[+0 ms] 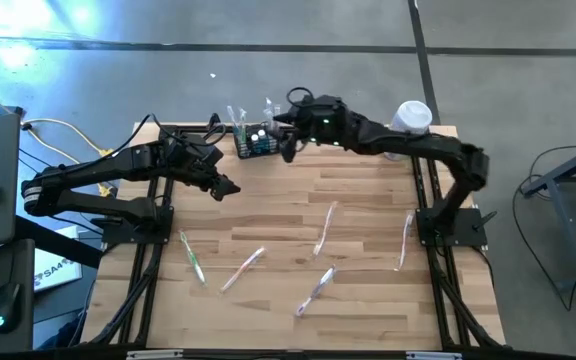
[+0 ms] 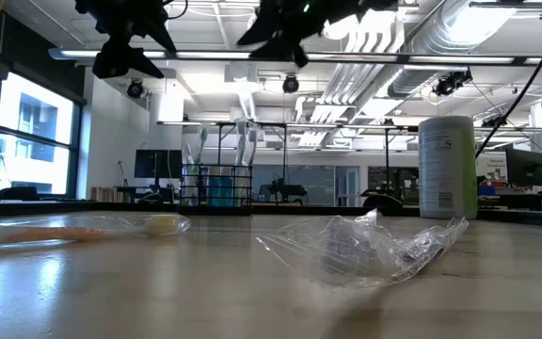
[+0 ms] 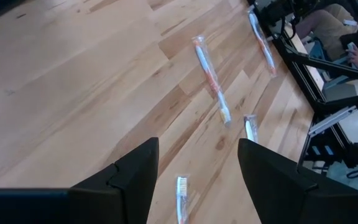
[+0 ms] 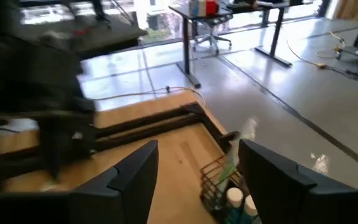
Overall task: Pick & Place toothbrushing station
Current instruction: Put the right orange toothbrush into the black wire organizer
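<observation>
Right hand (image 1: 289,150) hovers open beside the toothbrushing station (image 1: 255,142).

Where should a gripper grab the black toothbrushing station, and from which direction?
Probably by its top wire rim, coming from above. The toothbrushing station stands upright at the table's far edge, an open wire rack with items sticking up from it. The right gripper, open, hangs just beside it and is best placed; the left gripper is farther off.

Light: bright, from overhead ceiling strip lamps (image 2: 365,58)
Glare: on grey polished floor (image 1: 28,40)
Blur: right wrist view, smeared
Shadows: faint on pale wooden tabletop (image 1: 288,215)
</observation>
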You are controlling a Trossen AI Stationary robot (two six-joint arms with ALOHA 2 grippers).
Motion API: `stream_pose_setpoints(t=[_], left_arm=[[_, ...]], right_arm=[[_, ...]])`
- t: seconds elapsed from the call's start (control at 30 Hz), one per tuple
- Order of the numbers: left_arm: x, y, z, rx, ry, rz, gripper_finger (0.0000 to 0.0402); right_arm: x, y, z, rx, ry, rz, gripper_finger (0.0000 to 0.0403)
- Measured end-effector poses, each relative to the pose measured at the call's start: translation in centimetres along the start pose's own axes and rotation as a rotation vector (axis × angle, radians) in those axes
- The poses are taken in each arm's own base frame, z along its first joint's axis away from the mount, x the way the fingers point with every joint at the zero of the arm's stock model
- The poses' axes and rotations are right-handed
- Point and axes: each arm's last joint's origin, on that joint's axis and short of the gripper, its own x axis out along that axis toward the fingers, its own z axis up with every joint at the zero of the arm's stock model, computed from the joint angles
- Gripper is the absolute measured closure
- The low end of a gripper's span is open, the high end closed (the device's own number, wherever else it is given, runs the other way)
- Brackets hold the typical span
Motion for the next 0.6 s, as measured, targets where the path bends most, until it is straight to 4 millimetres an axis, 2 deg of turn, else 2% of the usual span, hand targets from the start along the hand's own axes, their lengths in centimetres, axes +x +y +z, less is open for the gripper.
stream_pose_setpoints(t=[0.13,0.27,0.37,0.6], left_arm=[[0.0,0.0,0.0,0.029,0.001,-0.003,0.0186],[0.0,0.0,0.0,0.033,0.001,-0.002,0.0186],[0.0,0.0,0.0,0.033,-0.003,0.002,0.0186],[0.0,0.2,0.2,0.033,-0.065,0.071,0.0186]], right_arm=[[-4.0,2.0,1.9,0.000,0.036,0.049,0.0188],[-7.5,3.2,2.0,-0.022,0.165,0.076,0.0188],[-9.8,3.5,1.4,0.000,0.310,0.082,0.0188],[-14.1,4.7,-2.0,0.236,0.800,0.109,0.0188]])
